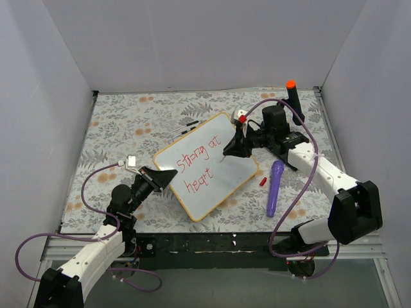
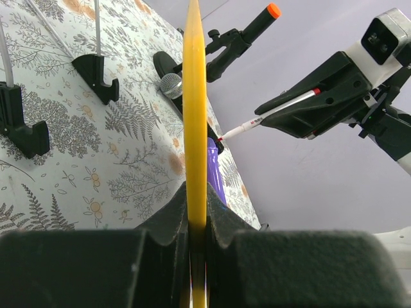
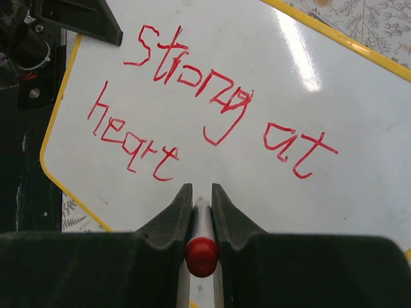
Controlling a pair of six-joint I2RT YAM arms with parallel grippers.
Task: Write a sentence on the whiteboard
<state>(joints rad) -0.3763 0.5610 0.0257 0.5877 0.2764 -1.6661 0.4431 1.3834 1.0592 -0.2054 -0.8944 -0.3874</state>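
Note:
The whiteboard (image 1: 212, 186), white with a yellow frame, is held up tilted over the table's middle. Red words read "Strong at" and "heart" (image 1: 196, 178); they also show in the right wrist view (image 3: 192, 83). My left gripper (image 1: 168, 178) is shut on the board's left edge, seen edge-on as a yellow strip (image 2: 194, 96). My right gripper (image 1: 229, 152) is shut on a white marker with a red end (image 3: 201, 247), tip down over the board to the right of "heart". The marker also shows in the left wrist view (image 2: 270, 115).
A purple object (image 1: 275, 187) and a small red cap (image 1: 262, 181) lie right of the board. A black stand with an orange tip (image 1: 292, 96) is at the back right. A thin wire stand lies behind the board. Black clip feet (image 2: 96, 74) show on this stand.

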